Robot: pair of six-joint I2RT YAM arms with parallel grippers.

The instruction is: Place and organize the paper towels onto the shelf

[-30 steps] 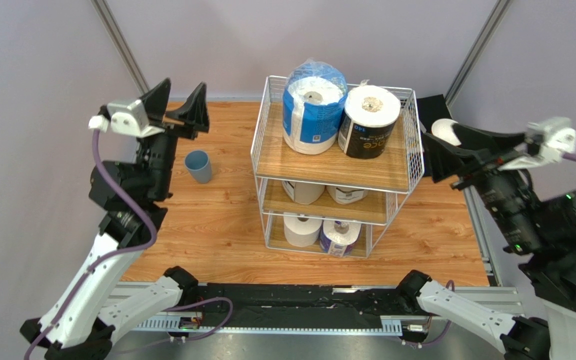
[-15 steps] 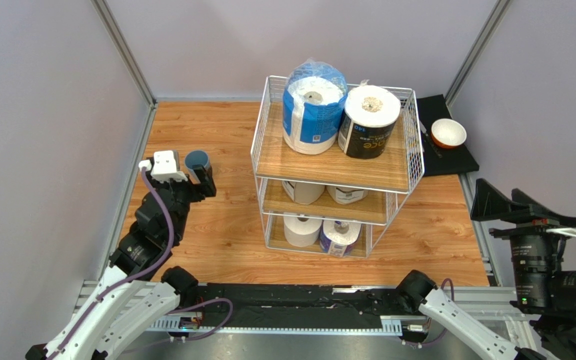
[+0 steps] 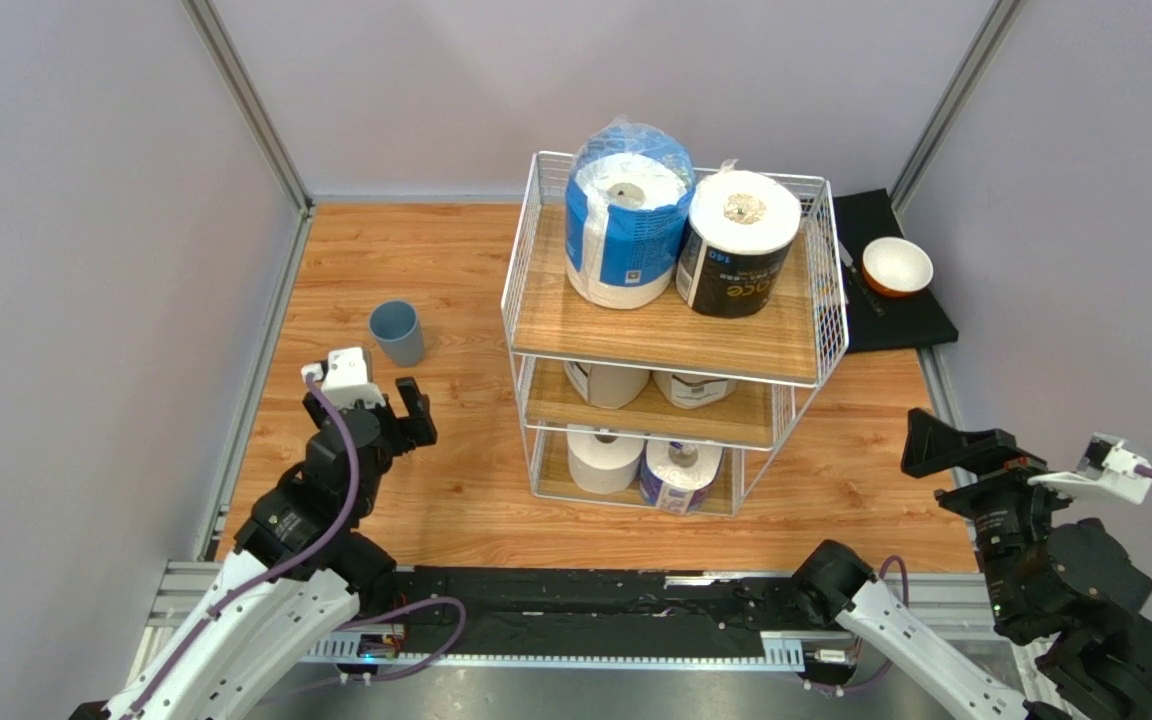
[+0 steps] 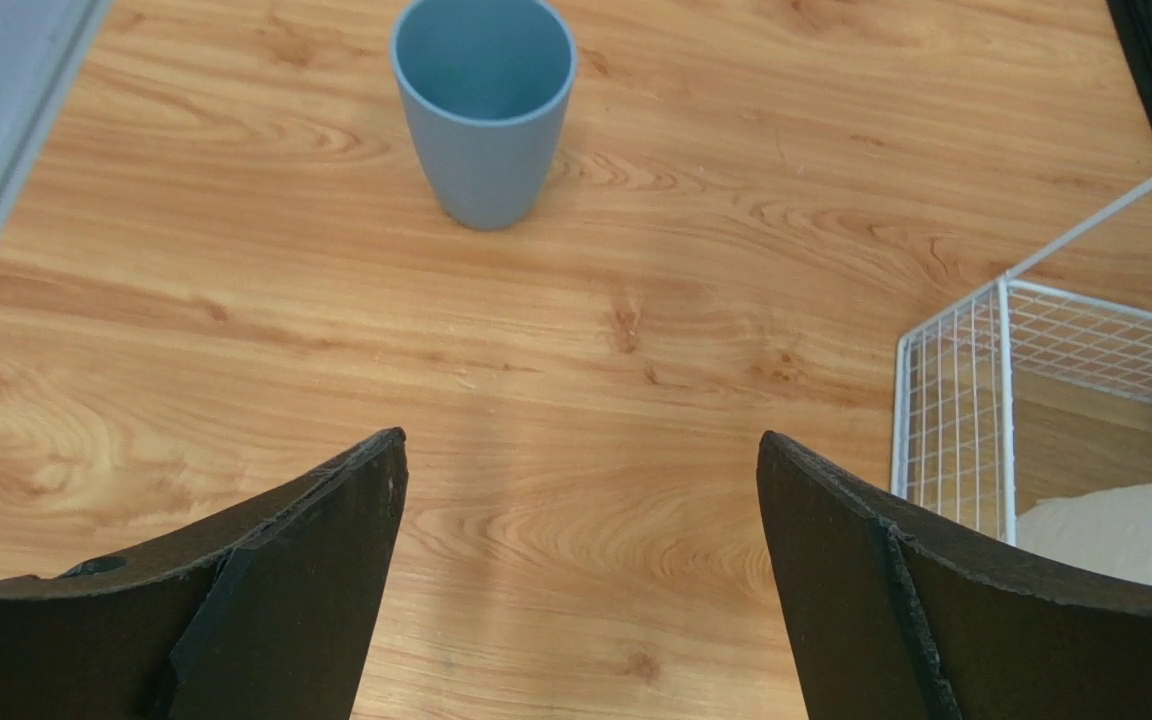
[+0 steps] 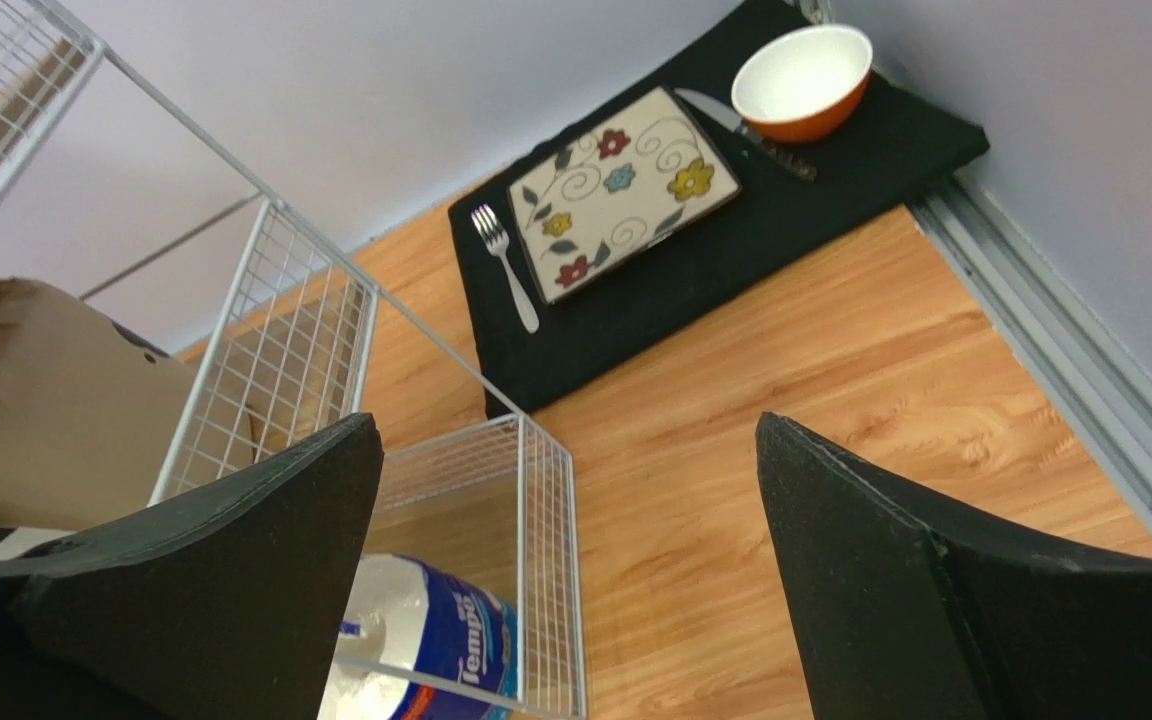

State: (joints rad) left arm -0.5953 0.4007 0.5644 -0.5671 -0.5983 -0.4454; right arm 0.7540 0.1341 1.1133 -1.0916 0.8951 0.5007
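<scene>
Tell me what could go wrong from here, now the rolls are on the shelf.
1. The cup stands just ahead of the open left tool; a forward move might tip it.
2. The right tool sits near the shelf corner; swinging inward could snag the wire.
3. The top rolls rise above the rail; a jolt might topple them.

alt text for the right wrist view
The right claw hangs open above a wooden table, beside a white wire shelf holding a tan-wrapped roll and a blue-labelled roll. Beyond lies a black mat with a floral plate, fork and orange bowl.
</scene>
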